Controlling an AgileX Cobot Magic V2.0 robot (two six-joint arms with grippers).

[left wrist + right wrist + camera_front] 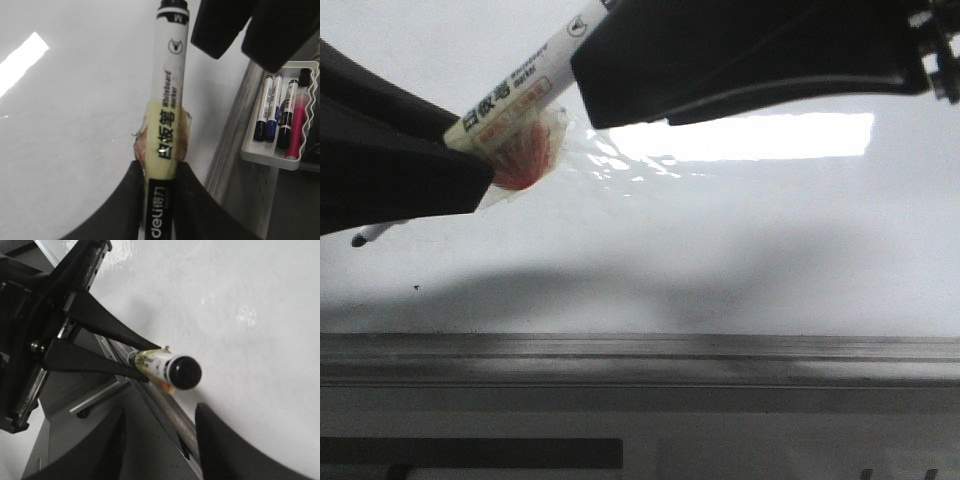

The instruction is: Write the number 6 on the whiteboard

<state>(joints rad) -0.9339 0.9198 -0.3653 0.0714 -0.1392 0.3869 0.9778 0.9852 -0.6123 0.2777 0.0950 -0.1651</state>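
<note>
Marker [167, 120] clamped in left hand [161, 200], cap on; right hand [160, 440] spread beyond cap, should close squarely, pull straight.

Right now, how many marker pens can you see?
5. One marker is held by the left gripper over the whiteboard. Four lie in the white tray: black pen, blue pen, second black pen, pink pen. More may be hidden.

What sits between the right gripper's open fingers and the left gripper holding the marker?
Only the marker's black capped end, in the right wrist view. The right gripper stands open short of it; the left gripper clamps the barrel.
</note>
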